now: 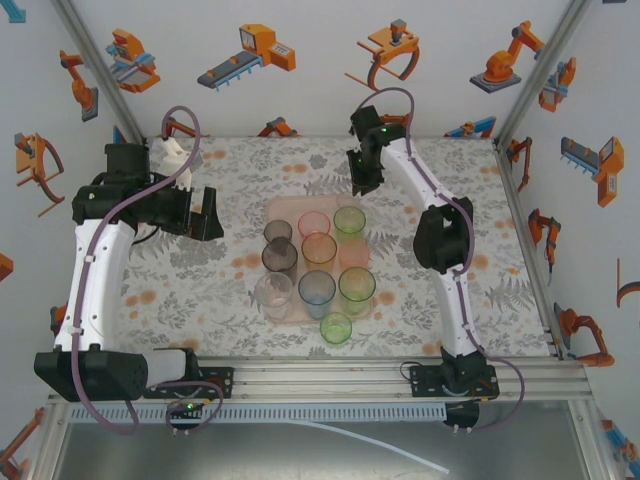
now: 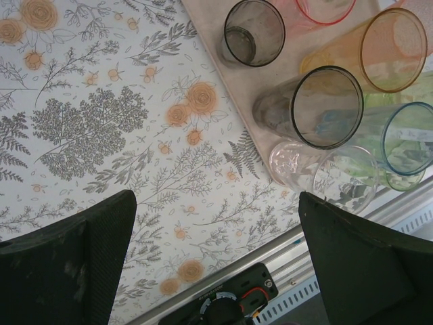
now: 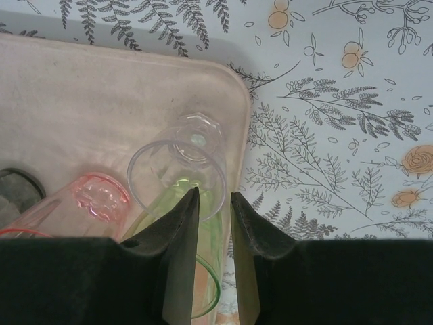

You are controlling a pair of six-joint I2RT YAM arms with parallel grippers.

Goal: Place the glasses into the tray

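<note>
Spacing is the whole matter at my right hand (image 3: 215, 193): its 2 fingers stand a narrow gap apart, clamped on nothing, and they straddle the rim of a clear glass (image 3: 177, 169). That glass stands upright in the far right corner of the tray (image 3: 81, 101), with its mouth toward my wrist and its long axis running straight up. 1 finger looks to be inside the mouth and 1 just outside the wall; I cannot tell whether either pad touches it. So I judge the way out is along that axis, straight up, since a pink glass (image 3: 101, 196) sits just beside it and the tray's rim is right at its foot.

My left hand (image 1: 207, 217) hangs wide apart and empty over the desk (image 1: 180, 290), left of the tray. 1 green glass (image 1: 336, 328) stands at the tray's near edge, and I cannot tell whether it is on the rim or off it. From my right hand it lies across the full tray, toward my bases; my left hand has the open path to it.
</note>
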